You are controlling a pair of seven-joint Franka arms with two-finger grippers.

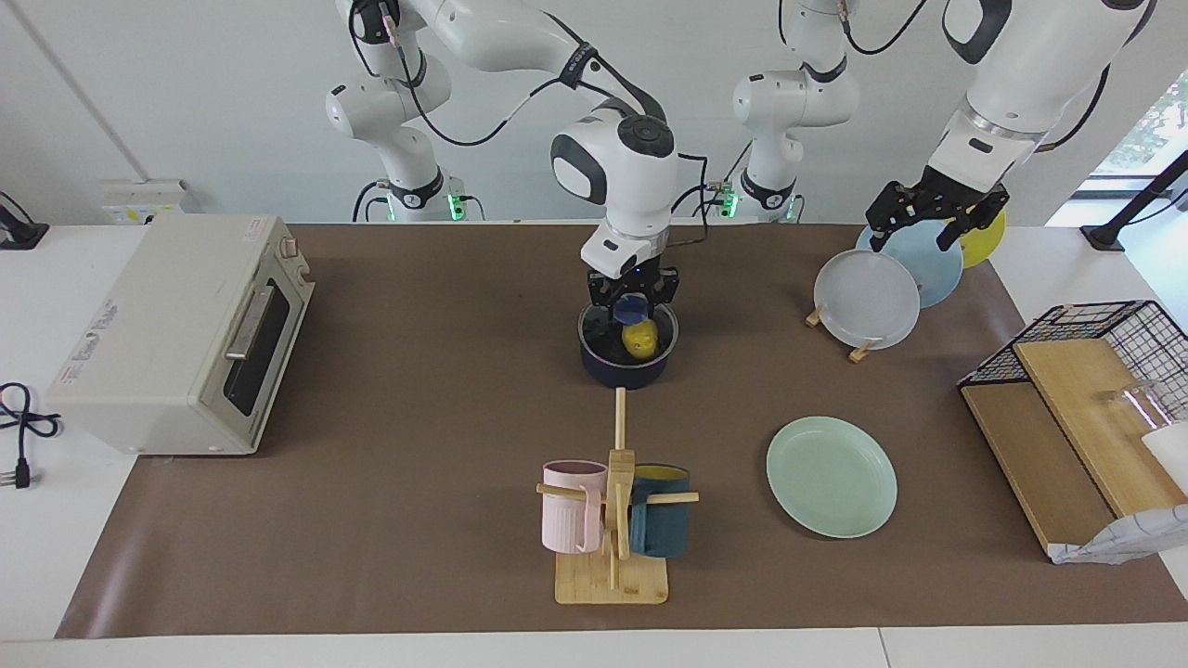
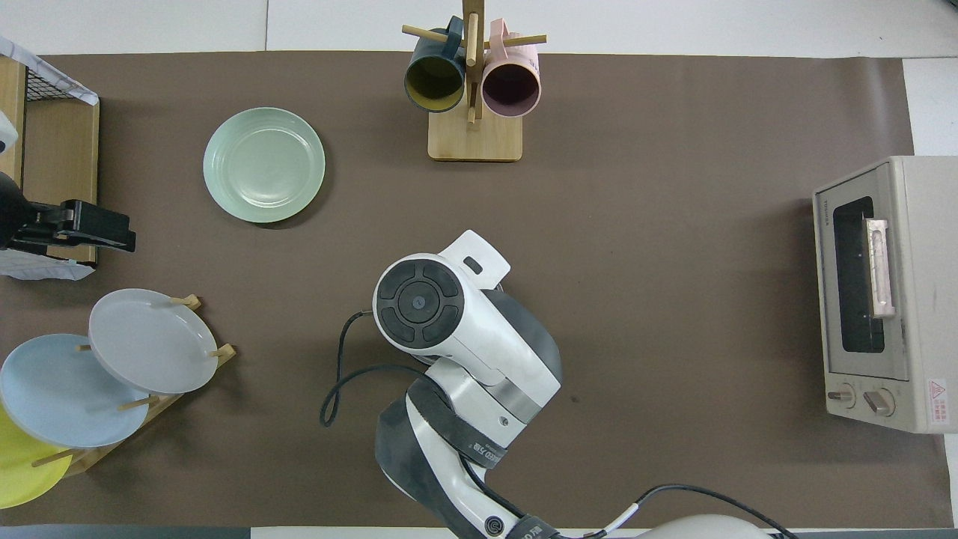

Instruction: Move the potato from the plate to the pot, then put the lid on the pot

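Facing view: my right jaws (image 1: 632, 295) are down over the pot (image 1: 628, 357), closed on the blue knob of the lid (image 1: 631, 307). The lid's metal rim looks level with the pot rim or just above it; I can't tell if it's fully seated. The potato (image 1: 640, 338) sits inside the pot, visible through the glass, so the transfer is done. The plate (image 1: 832, 476) lies bare, well apart from the pot, toward the left arm's end of the worktop and farther from the robots. No pot handle shows on the side away from the robots, toward the mug rack (image 1: 613, 524). My left jaws (image 1: 931, 216) hang open over the plate rack (image 1: 872, 292), holding nothing; that arm waits.

My take on finishing well: keep the lid flat, centre it on the rim, lower straight down until it rests all round, and only then let go. Release slowly and lift straight up, so the knob isn't dragged sideways and the lid doesn't skate off.

Overhead view: the right arm's wrist (image 2: 441, 314) covers pot, lid and potato entirely, so there's no alignment check from here. The plate (image 2: 263, 165) is clear to see, with nothing on it. The left jaws (image 2: 97, 232) show at the edge, spread open, above the worktop (image 2: 673, 299).
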